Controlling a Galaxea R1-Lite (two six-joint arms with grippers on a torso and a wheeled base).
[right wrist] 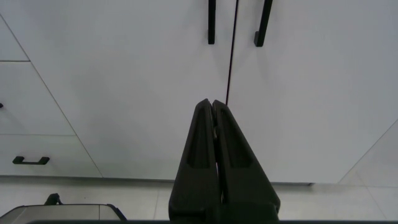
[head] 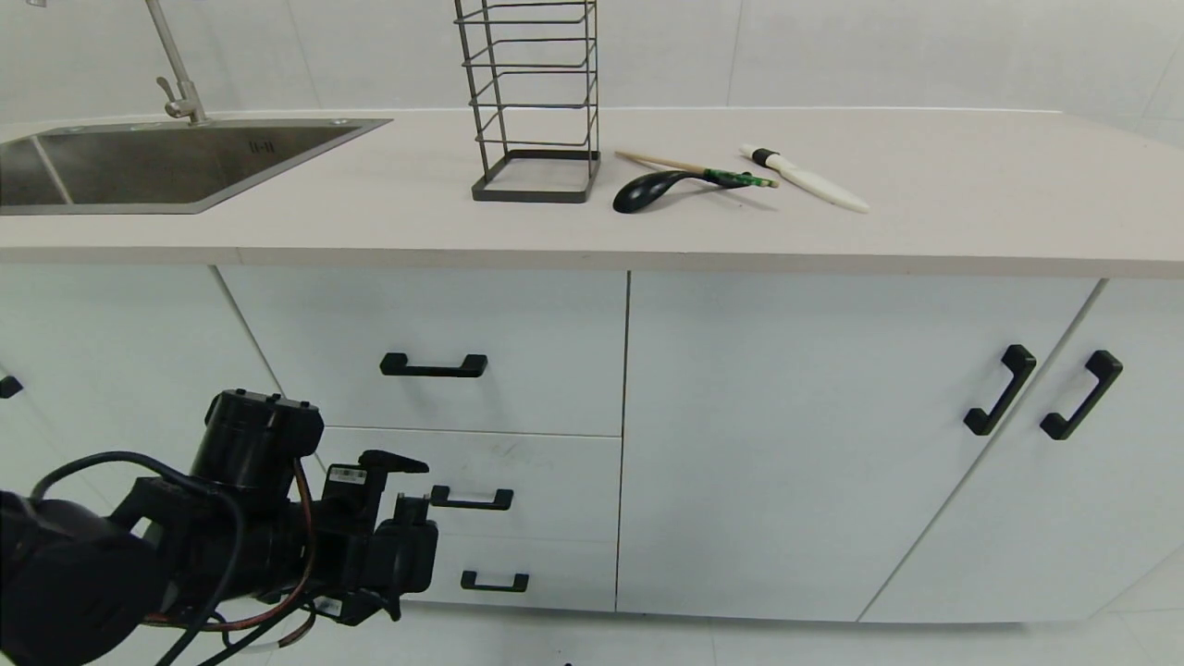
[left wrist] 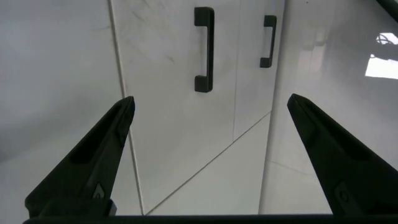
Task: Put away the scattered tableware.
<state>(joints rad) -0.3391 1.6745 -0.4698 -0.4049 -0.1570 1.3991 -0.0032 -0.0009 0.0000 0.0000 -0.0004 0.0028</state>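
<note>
One spoon (head: 652, 188) flat, bowl toward rack (head: 532, 195), handle rightward.

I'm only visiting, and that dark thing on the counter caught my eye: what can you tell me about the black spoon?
The black spoon looks glossy, like plastic or ceramic, with a deep oval bowl and a curved handle. It lies on the pale countertop, just right of the wire rack, bowl nearest the rack and handle pointing away. The wooden, green-ended chopsticks lie across its handle, seemingly resting on it.
</note>
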